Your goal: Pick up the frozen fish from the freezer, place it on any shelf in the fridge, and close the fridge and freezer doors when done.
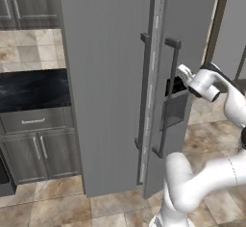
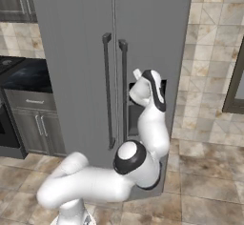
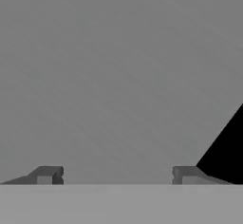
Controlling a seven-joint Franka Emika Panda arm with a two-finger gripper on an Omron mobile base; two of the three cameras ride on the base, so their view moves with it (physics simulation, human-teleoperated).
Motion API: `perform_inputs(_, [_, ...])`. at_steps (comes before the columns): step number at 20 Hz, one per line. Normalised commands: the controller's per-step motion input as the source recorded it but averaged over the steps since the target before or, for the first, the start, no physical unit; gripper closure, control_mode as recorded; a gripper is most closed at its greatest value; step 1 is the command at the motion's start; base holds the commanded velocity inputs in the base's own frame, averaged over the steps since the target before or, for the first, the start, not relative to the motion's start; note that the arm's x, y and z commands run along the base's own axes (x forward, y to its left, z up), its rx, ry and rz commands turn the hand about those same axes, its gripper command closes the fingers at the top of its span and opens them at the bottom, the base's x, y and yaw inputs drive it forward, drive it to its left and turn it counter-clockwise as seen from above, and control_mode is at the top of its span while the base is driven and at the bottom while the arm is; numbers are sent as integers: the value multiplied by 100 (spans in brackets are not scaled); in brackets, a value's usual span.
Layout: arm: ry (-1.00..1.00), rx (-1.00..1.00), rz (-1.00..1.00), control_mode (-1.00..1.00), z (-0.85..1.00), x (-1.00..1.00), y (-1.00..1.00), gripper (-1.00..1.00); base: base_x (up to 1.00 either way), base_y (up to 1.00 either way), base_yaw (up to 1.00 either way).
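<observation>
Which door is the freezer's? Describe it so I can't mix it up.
Find the tall grey side-by-side unit beside the dark counter. The freezer door is its narrower, right-hand one, where the gripper is. Unlike the plain fridge door, it has a square dispenser recess.

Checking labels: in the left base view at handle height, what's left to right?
Black counter → wide fridge door → its handle → freezer door handle → dispenser recess → robot arm.
</observation>
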Motion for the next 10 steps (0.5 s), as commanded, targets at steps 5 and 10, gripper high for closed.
perform_inputs(5, [8, 11, -4, -100, 31, 92, 8, -100, 0, 0, 0])
perform_inputs(10, [11, 7, 0, -100, 34, 92, 0, -100, 0, 0, 0])
